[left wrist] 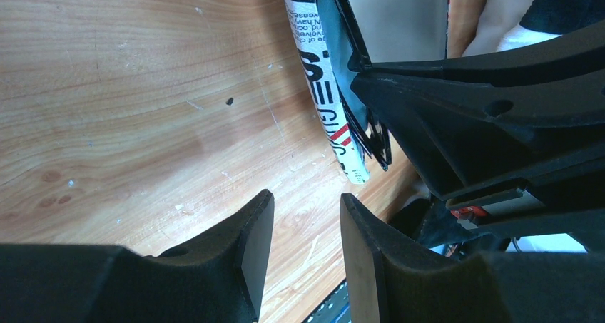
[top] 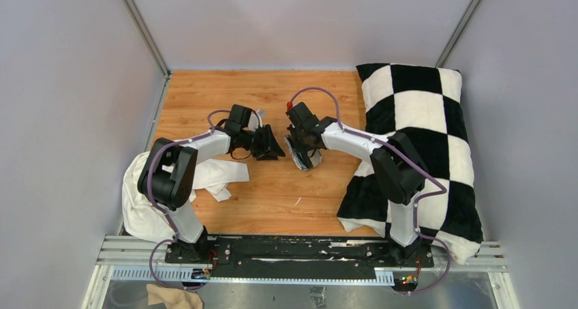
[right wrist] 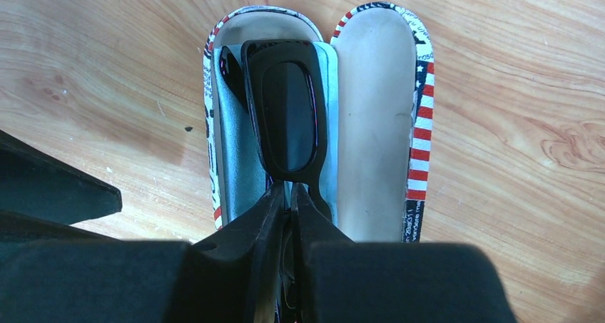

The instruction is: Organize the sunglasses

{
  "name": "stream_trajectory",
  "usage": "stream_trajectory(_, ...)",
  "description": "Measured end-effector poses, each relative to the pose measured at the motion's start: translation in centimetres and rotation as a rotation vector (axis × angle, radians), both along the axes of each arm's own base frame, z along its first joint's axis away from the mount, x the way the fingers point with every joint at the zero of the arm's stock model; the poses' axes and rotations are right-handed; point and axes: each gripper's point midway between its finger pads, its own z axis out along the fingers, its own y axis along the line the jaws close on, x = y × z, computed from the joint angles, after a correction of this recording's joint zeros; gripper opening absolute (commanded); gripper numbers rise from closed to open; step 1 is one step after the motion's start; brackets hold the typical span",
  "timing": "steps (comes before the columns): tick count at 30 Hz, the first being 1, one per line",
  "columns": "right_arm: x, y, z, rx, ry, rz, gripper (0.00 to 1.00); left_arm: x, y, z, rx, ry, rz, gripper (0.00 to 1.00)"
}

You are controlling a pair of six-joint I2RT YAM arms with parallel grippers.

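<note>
The black sunglasses (right wrist: 289, 116) lie folded in the left half of an open case (right wrist: 378, 109), on a light-blue cloth (right wrist: 235, 152). The case has a red-and-white striped edge and rests on the wooden table. My right gripper (right wrist: 289, 191) is shut on the middle of the sunglasses' frame. The top view shows this gripper (top: 300, 149) over the case (top: 303, 160) at mid-table. Just left of the case my left gripper (top: 272, 149) stands open and holds nothing; its wrist view shows the fingers (left wrist: 307, 205) apart over bare wood, the case's printed edge (left wrist: 317, 73) ahead.
A black-and-white checkered pillow (top: 416, 138) fills the right side of the table. A white cloth (top: 146, 200) lies under the left arm. Grey walls enclose the table on three sides. The left gripper's finger (right wrist: 50, 195) shows at the left of the right wrist view.
</note>
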Motion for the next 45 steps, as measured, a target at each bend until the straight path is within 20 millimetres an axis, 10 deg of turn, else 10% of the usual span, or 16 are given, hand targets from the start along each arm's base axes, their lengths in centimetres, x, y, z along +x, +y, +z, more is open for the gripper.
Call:
stream_trajectory(32,1.2,1.6,0.4,0.038,-0.015,0.014,0.22,-0.5,-0.3,-0.9,-0.011,0.034,-0.024,0.43)
stream_trajectory(45,0.1,0.0,6.7,0.108,-0.119,0.017,0.33,-0.2,-0.4,-0.6,-0.014,0.025,-0.021,0.43)
